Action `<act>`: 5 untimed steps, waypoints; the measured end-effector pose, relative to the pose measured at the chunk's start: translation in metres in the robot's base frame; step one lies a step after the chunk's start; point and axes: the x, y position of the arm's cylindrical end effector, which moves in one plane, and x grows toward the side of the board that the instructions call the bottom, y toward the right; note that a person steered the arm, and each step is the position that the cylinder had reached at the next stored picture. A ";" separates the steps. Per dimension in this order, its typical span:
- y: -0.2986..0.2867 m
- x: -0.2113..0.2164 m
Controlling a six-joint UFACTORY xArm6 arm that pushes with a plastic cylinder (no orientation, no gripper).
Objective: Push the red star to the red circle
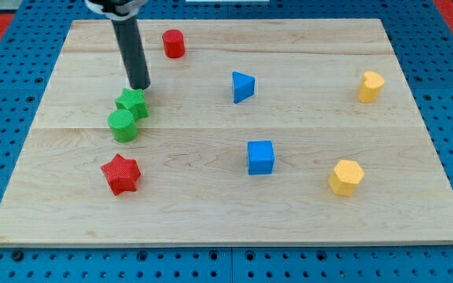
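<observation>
The red star (pixel 120 174) lies at the board's lower left. The red circle (pixel 173 43), a short cylinder, stands near the view's top, left of centre. My tip (pixel 141 86) is at the end of the dark rod, just above the green star (pixel 133 103) and close to touching it. It is well above the red star and below-left of the red circle. The green circle (pixel 122 126) sits against the green star, between my tip and the red star.
A blue triangle (pixel 243 86) sits at upper centre and a blue cube (pixel 260 157) at lower centre. Two yellow blocks sit at the right: one at the upper right (pixel 370 86), a hexagon (pixel 345 177) at the lower right. The wooden board (pixel 415 220) rests on a blue pegboard.
</observation>
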 end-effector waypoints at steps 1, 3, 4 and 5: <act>-0.019 0.019; -0.048 0.033; -0.096 0.064; -0.097 0.133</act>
